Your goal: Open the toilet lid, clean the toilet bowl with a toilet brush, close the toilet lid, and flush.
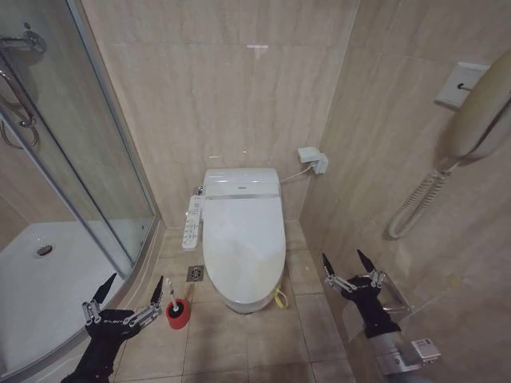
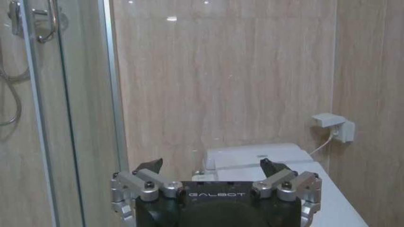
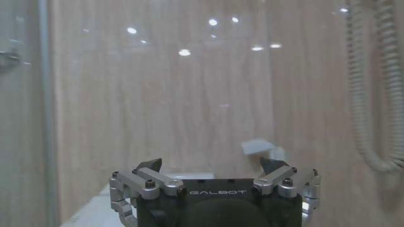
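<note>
The toilet lid lies shut over the toilet bowl, white and glossy, in the middle of the head view. The toilet brush stands in its small red cup holder on the floor tiles left of the bowl. My left gripper is open, low at the left, just beside the brush handle and holding nothing. My right gripper is open too, low at the right, near the wall and apart from the toilet. The left wrist view shows the left gripper with the toilet's rear unit beyond it.
A glass shower enclosure with a curved sill stands at the left. A long white button panel hangs off the toilet's left side. A wall phone with coiled cord and a white socket box are on the right wall. A floor drain lies beside the bowl.
</note>
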Controlling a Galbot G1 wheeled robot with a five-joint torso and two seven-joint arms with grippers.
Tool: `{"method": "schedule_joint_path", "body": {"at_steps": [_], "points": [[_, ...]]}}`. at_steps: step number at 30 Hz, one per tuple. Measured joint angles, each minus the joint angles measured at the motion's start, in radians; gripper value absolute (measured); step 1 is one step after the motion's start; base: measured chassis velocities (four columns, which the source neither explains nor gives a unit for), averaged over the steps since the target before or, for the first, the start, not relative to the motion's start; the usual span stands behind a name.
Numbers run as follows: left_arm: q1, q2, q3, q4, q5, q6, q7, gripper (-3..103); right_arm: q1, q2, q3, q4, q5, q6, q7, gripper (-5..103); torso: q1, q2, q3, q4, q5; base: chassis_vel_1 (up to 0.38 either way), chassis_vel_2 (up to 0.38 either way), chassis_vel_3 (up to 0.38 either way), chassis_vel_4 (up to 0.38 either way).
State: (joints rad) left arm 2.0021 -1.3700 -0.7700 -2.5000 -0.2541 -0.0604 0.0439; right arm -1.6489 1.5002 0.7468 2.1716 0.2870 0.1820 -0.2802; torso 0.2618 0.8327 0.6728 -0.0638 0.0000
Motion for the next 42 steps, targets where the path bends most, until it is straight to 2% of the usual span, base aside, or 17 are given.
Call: {"method": "schedule_joint_path", "body": {"at_steps": [8,25,42], "points": [[0.000,0.000,0.000,0.000,0.000,0.000,0.000,100,0.034,-0.062,-0.029,-0.055,-0.012,-0.035,-0.023,100,0.001,0.000,0.000,0.0002,-0.0001,0.022,-0.016,-0.012,0.020],[0.000,0.000,0.000,0.000,0.000,0.000,0.000,100,0.132,-0.106,-0.127,-0.266,-0.058,-0.063,-0.008,100,0.001,0.000,0.000,0.0003,-0.0001,0.000,0.000,0.000,0.000],[0.000,0.000,0.000,0.000,0.000,0.000,0.000,100,0.224,-0.091,-0.188,-0.520,-0.142,-0.039,0.001,100,0.001,0.000,0.000,0.0002,-0.0001,0.000,0.000,0.000,0.000]]}}
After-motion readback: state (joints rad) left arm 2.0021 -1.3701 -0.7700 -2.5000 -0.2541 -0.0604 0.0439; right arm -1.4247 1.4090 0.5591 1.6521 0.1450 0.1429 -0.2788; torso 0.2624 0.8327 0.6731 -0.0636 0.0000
